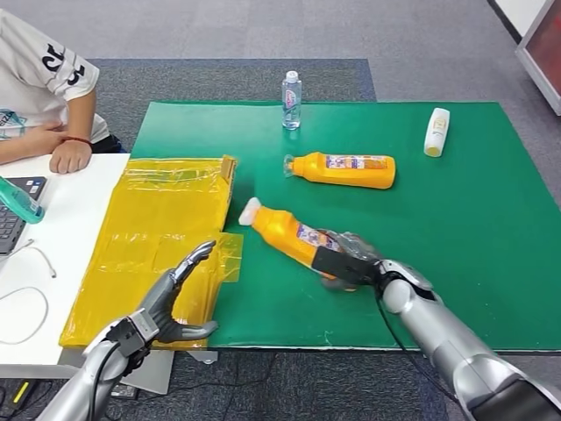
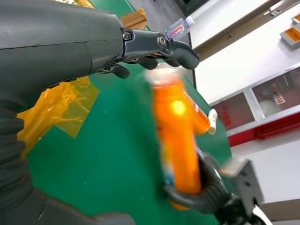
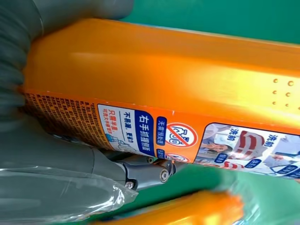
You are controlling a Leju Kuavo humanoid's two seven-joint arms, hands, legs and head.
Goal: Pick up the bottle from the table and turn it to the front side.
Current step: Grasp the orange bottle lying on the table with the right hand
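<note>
While the right hand (image 1: 344, 263) grips the bottle (image 1: 287, 230) at frame centre on the green worktop (image 1: 476, 228), the left hand (image 1: 173, 298) hangs open, lower left.

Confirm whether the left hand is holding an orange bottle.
No: the left hand hovers open over the yellow plastic sheet, while the right hand grips the orange bottle.

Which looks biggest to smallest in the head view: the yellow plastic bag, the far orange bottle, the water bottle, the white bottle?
1. yellow plastic bag
2. far orange bottle
3. and 4. water bottle and white bottle look alike; can't rank.
</note>
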